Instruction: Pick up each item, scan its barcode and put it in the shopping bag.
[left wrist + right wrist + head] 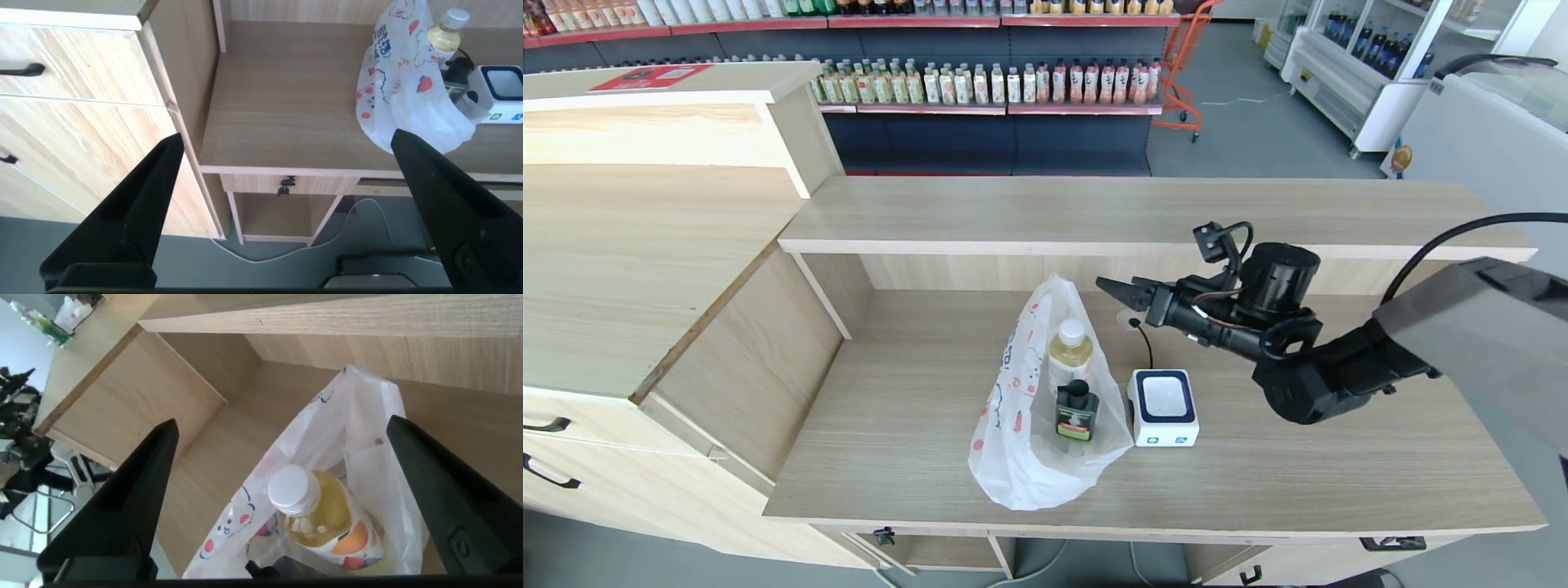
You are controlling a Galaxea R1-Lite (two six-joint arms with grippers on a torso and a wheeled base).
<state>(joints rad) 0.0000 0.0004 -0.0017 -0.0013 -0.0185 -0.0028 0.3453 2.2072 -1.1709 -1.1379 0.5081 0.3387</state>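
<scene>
Right gripper (1117,286) is spread wide with nothing in it. It hovers to the right of the shopping bag (1013,425), near the counter's rear wall. In its own wrist view (282,425) it looks slantwise at the white cap of the yellow bottle (315,510), so it sits beside the bag mouth, not inside it. The wide spread probably keeps the fingers off the thin plastic.

Left gripper (284,143) is also fully open and empty. It is parked high off the counter's front left corner, well apart from everything, likely just out of the way.

The bag lies slumped on the counter (1339,457) with its mouth gaping toward the scanner (1164,404). The yellow bottle (1070,347) stands upright inside it at the back. The dark bottle (1077,408), with a black top, stands just in front of it, also inside the plastic. Both being upright suggests they were lowered in, not dropped.

The scanner sits just beside the bag's right edge, window facing up, with its cable (1147,347) running to the back. That close spacing makes sense: a short carry from scan to bag.

Judgement: both visible items are bagged and the task is at or near its end. The risk is a finger catching the bag rim and tipping the bottles.
</scene>
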